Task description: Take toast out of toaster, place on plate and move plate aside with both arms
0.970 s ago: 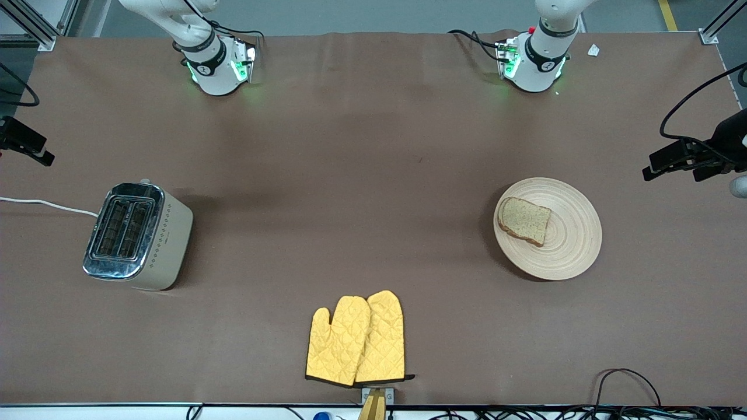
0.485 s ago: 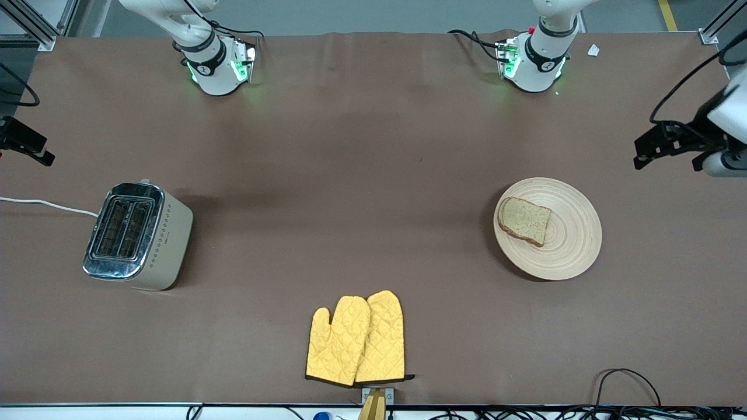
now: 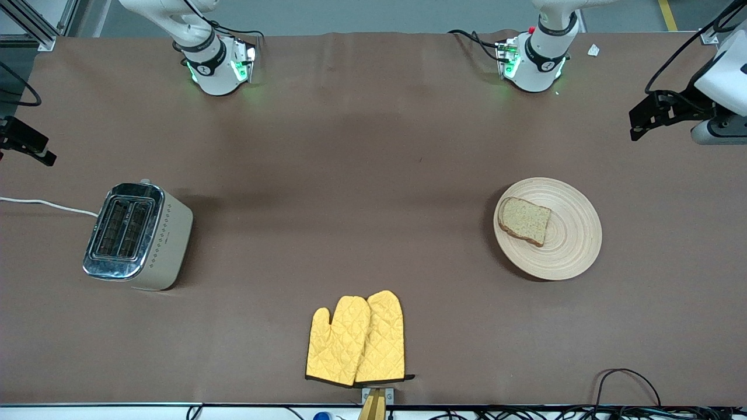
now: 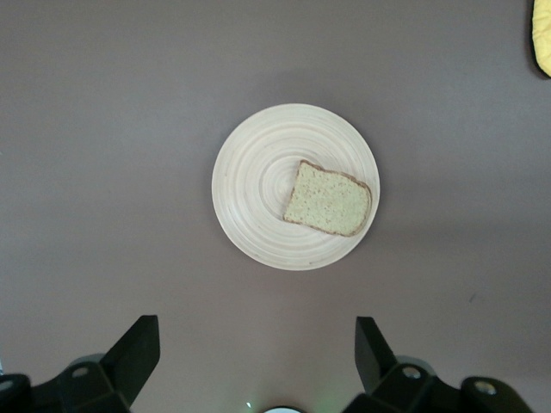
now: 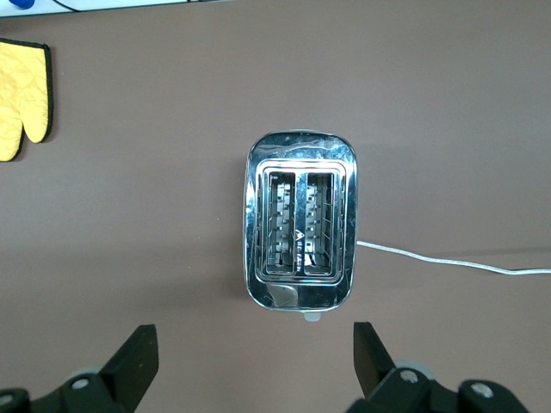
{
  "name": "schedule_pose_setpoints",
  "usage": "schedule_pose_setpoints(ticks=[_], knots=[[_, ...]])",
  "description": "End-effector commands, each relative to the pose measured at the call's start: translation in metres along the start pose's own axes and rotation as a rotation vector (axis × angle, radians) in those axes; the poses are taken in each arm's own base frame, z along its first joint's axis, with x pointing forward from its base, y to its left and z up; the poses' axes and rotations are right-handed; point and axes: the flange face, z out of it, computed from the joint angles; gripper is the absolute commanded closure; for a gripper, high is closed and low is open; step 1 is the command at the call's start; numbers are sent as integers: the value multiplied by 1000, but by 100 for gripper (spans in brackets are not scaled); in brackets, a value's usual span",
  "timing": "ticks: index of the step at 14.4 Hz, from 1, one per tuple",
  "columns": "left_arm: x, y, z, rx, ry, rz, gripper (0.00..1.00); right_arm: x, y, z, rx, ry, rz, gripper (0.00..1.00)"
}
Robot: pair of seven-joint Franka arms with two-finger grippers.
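Toast (image 3: 524, 220) already lies on the plate (image 3: 575, 245) at the left arm's end of the table; toaster (image 3: 137, 235) slots empty. Left end effector (image 4: 256, 361) and right end effector (image 5: 256, 360) — both wide, holding nothing — so little seems left.

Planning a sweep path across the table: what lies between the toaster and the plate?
Nothing: in the front view only bare brown tabletop runs from the toaster to the plate. The yellow oven mitts lie nearer the camera, off that line.
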Motion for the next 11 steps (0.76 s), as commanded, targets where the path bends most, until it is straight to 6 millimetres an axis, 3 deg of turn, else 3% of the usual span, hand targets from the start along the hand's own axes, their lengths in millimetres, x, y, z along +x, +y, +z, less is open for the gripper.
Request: schedule_pose_setpoints(ticks=[1, 4, 11], knots=[[-25, 2, 2, -12, 5, 6, 0, -3, -4, -1, 1, 4, -19, 0], [-42, 11, 6, -8, 18, 19, 0, -3, 3, -1, 1, 5, -7, 0], [-37, 4, 3, -28, 16, 11, 0, -3, -3, -1, 2, 6, -17, 0]])
